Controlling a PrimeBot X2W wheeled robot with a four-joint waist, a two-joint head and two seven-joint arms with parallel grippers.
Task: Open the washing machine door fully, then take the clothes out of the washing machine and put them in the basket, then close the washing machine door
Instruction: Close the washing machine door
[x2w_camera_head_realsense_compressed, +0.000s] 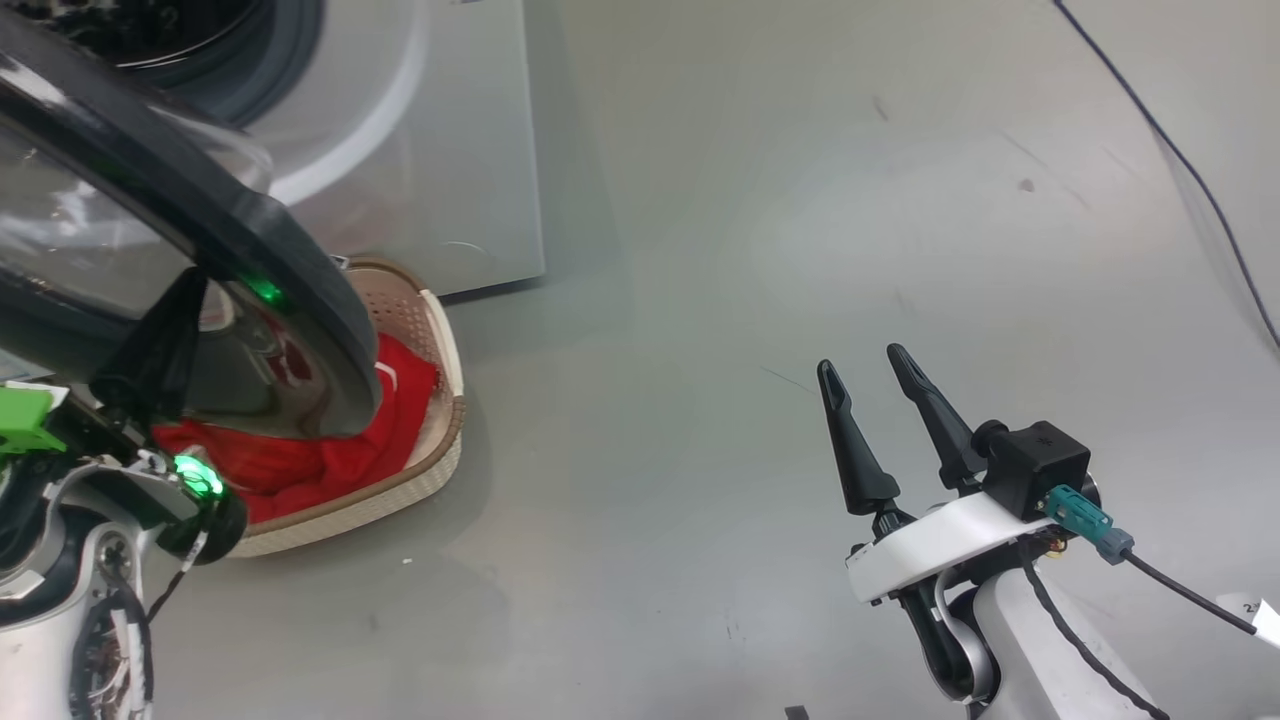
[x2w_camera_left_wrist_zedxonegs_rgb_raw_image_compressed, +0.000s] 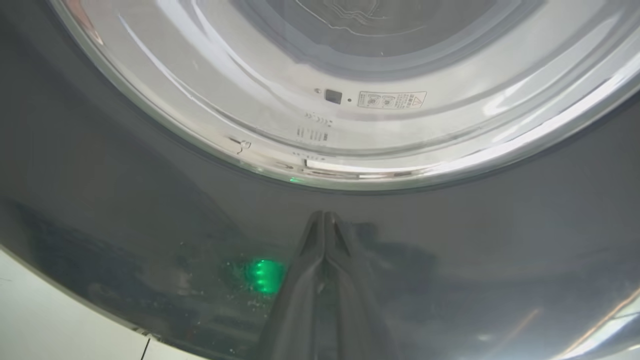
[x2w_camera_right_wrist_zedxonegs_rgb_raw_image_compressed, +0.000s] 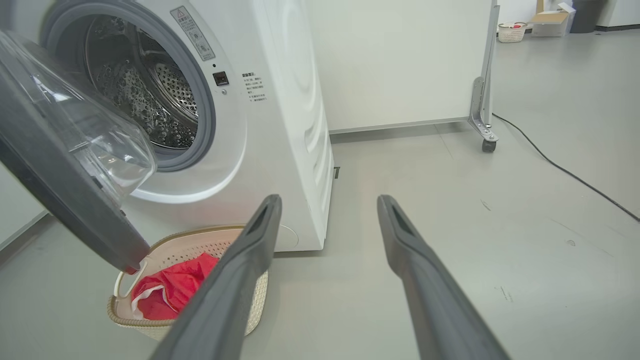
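The left claw (x2w_camera_left_wrist_zedxonegs_rgb_raw_image_compressed: 324, 225), its fingers pressed together on nothing, sets its tips against the black rim of the door (x2w_camera_head_realsense_compressed: 270, 260), I'd say to push it shut. One red heap of clothes (x2w_camera_head_realsense_compressed: 340, 450) lies in the one basket (x2w_camera_head_realsense_compressed: 350, 510) beside the washing machine (x2w_camera_right_wrist_zedxonegs_rgb_raw_image_compressed: 280, 100). The right claw (x2w_camera_head_realsense_compressed: 860, 362) hangs spread, clear of the swing.

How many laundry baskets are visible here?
2. One cream basket sits on the floor at the washing machine's front, holding red clothes. A second small basket stands far back by a cardboard box in the right wrist view. Others may be hidden.
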